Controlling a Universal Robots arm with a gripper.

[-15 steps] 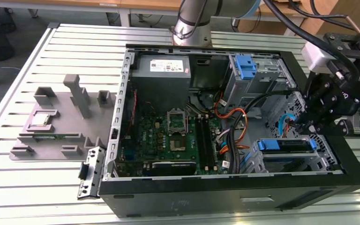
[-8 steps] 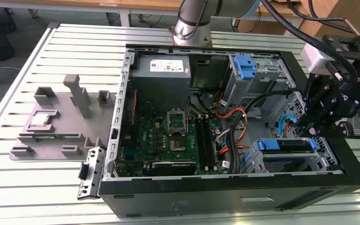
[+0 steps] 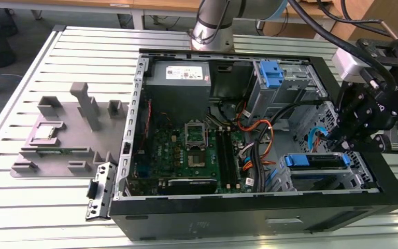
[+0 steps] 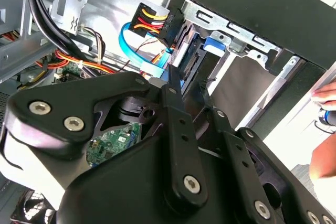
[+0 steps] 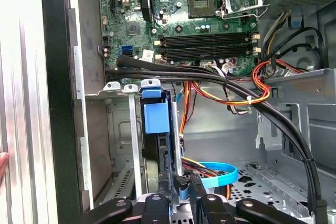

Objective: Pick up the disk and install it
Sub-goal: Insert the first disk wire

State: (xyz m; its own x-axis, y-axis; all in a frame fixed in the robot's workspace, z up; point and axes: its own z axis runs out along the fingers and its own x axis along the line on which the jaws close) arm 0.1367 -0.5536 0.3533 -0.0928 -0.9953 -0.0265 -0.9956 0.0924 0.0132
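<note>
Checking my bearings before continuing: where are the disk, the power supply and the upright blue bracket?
the disk (image 3: 316, 161): exterior view, blue carrier's face.
the power supply (image 3: 178, 98): exterior view, grey side below sticker.
the upright blue bracket (image 3: 271, 74): exterior view, its middle.

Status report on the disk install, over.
Gripper shut on the disk. Disk in the case's drive bay, blue carrier showing. Blue cable and orange wires close beside the bay.

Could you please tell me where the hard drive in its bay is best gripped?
Pinch the blue-framed silver hard drive by its exposed edge from the black case's open side; it stands on edge between grey metal bay walls hiding its faces.
</note>
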